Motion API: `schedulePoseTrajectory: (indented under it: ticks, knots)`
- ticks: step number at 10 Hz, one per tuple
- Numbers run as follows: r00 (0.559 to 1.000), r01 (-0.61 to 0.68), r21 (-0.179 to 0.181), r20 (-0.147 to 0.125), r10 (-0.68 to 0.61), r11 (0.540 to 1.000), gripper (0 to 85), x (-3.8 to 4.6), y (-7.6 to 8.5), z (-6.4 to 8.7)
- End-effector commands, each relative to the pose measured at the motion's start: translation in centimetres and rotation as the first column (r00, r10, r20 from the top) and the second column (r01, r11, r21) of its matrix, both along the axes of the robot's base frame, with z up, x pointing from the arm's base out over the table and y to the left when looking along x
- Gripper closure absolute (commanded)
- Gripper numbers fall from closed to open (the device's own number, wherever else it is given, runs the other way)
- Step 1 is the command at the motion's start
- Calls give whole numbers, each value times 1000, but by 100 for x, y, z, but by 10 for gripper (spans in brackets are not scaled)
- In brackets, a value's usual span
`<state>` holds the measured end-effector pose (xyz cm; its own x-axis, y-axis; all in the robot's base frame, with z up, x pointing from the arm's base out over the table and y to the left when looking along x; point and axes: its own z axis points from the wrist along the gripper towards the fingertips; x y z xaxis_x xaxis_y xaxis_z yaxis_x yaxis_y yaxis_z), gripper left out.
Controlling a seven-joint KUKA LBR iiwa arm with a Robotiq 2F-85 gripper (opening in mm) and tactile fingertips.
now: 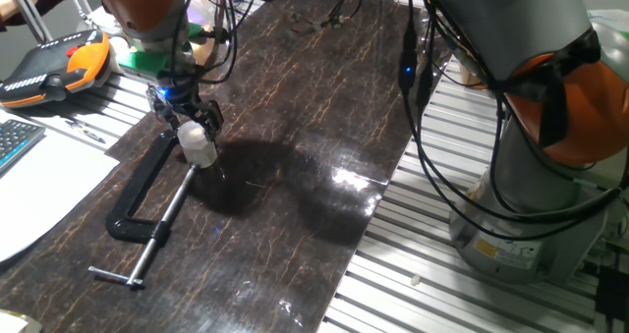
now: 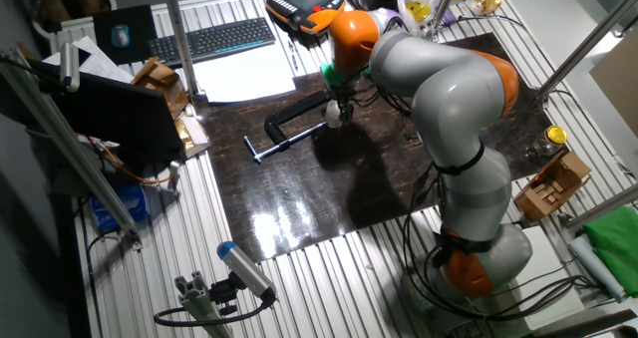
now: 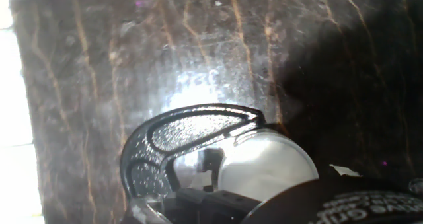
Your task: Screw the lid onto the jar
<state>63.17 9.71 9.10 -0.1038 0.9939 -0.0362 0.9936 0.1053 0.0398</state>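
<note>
Jar upright, axis vertical, beside black C-clamp, tool open over lid

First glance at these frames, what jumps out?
The gripper is down at the far left part of the dark marbled mat, right over the small whitish jar. The jar stands at the jaw end of the black C-clamp, whose screw bar runs toward the mat's near edge. In the other fixed view the big grey-and-orange arm arches over the right part of the table.
</note>
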Motion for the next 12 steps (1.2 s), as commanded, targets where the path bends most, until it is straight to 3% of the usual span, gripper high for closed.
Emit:
schedulePoseTrajectory:
  ticks: [1,7,10,11,12]
  knots:
    - [950,-311,-4,-13,311,950,0,2,1,10]
    - [858,-513,-11,-22,513,858,0,42,36,84]
    - [739,-674,-19,-27,673,739,0,26,31,105]
    - [680,-734,-17,-23,733,679,0,14,28,105]
    - [594,-805,-19,-16,805,593,0,10,27,101]
